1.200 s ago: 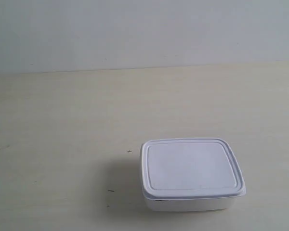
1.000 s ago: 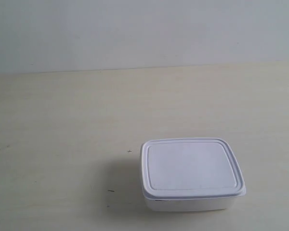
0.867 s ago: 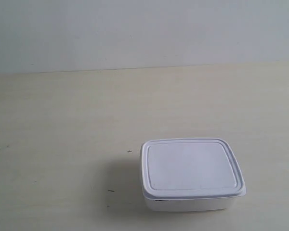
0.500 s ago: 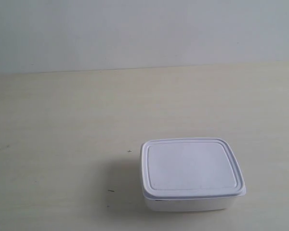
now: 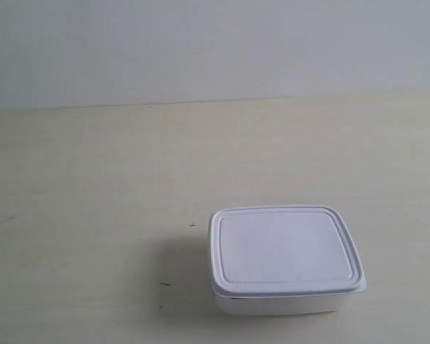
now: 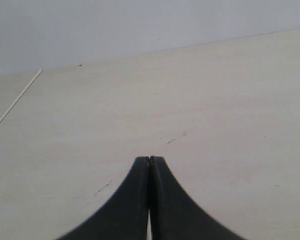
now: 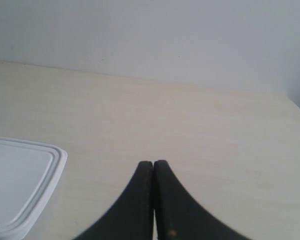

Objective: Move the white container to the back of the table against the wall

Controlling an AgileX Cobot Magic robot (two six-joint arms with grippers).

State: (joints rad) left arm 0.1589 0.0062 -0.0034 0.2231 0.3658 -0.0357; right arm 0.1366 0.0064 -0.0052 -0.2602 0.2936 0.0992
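Observation:
The white container (image 5: pixel 283 258) sits lidded on the cream table (image 5: pixel 93 179) near the front edge, right of centre in the exterior view, far from the pale wall (image 5: pixel 201 43). No arm shows in that view. In the right wrist view a corner of the container's lid (image 7: pixel 20 180) lies beside my right gripper (image 7: pixel 153 163), which is shut and empty. My left gripper (image 6: pixel 149 158) is also shut with nothing in it, over bare table; the container is out of its view.
The table (image 6: pixel 215 100) meets the wall (image 6: pixel 115 25) along a straight line at the back. A few tiny dark marks (image 5: pixel 165 284) dot the surface left of the container. A table edge or seam (image 6: pixel 15 102) runs diagonally in the left wrist view.

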